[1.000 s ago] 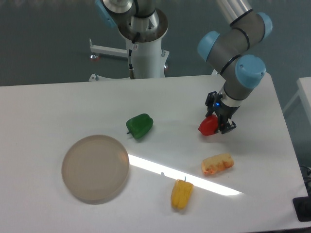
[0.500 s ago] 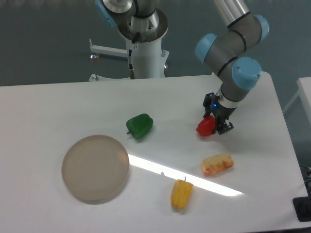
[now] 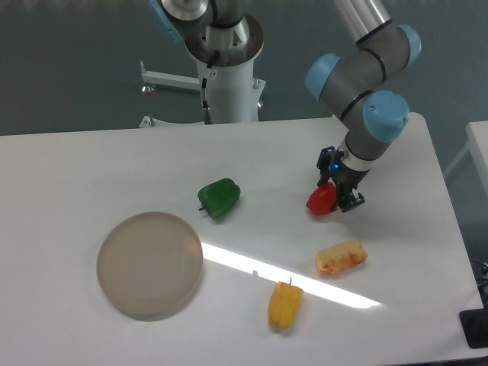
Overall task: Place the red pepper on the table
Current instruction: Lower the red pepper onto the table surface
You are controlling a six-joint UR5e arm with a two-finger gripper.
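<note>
From the one fixed camera, I see my single claw point(image 3: 336, 197) reaching down over the right part of the desk point(image 3: 76, 168), its two dark fingers clamped on the red pepper point(image 3: 321, 200). There is one red pepper, and it sits between my fingers with most of its glossy body poking out to the left of them. I cannot tell whether its underside touches the desk or hangs above it.

Counting the rest on the desk: one green pepper point(image 3: 219, 197), left of my claw and well apart from it, lying near the middle with its stem toward the left. One yellow pepper point(image 3: 285, 304) lies toward the near edge, stem pointing to the far side. One pale orange-flecked piece of food point(image 3: 341, 258) lies between the yellow pepper and my claw, nearer than the red pepper and a little to its right. One round beige plate point(image 3: 149, 264) sits at the near left, with nothing on it. A bright strip of light crosses the desk from the plate's right edge toward the near right.
</note>
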